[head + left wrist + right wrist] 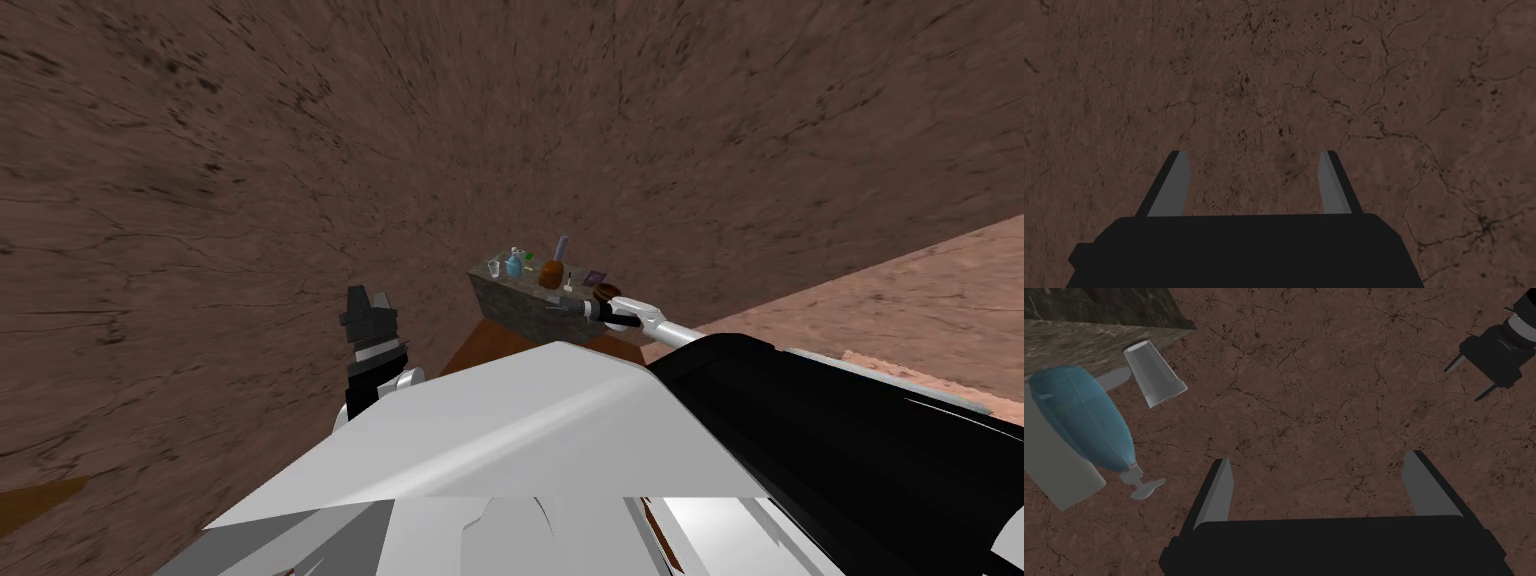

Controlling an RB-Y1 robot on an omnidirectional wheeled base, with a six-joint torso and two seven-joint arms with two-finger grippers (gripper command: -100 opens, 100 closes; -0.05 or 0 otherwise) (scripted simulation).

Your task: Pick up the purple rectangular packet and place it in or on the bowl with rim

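- Purple packet [595,278] lies flat on the stone-topped counter [505,298], just past the right arm's wrist and off to one side of the right gripper [1324,488].
- Beside the packet, between it and that wrist, sits the brown bowl [605,292]; whether the two touch I cannot tell.
- Right gripper's fingers stand wide apart with nothing between them but the brown cracked floor [1304,398] beyond.
- To one side of this gripper, on the counter, are a blue bottle [1084,418] with a grey pump top and, close to it, a clear glass [1155,373].
- Left gripper [1254,182] hangs over the floor well apart from the counter and the right gripper, fingers spread and empty.
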